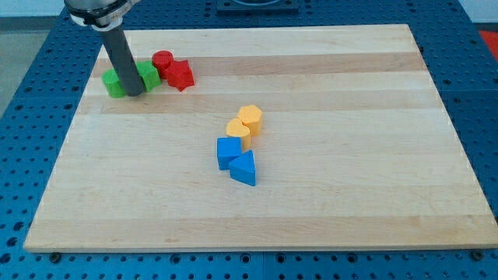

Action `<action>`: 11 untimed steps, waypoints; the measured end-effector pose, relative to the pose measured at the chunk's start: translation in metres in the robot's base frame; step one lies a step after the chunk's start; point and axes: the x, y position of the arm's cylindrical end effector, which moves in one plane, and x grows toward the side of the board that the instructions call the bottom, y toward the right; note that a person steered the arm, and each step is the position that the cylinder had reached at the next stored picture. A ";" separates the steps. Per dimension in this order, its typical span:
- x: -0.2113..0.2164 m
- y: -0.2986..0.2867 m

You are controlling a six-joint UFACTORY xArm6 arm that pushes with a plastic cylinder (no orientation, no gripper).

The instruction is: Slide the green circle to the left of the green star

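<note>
My dark rod comes down from the view's top left, and my tip [134, 93] rests on the board between two green blocks. One green block [114, 82] sits just to the tip's left, slightly hidden by the rod; its shape looks round but I cannot tell for sure. The other green block [148, 75] sits just to the tip's right and looks like the star, touching the red blocks.
A red cylinder [163, 61] and a red star-like block [180, 75] sit right of the green blocks. Two yellow blocks [249, 119] [238, 132] and two blue blocks [229, 152] [243, 168] cluster at the board's middle. The wooden board [350, 194] lies on blue perforated table.
</note>
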 end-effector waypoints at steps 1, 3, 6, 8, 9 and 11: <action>0.003 -0.020; 0.014 -0.041; 0.028 -0.090; 0.003 -0.090; -0.012 -0.086; -0.015 -0.046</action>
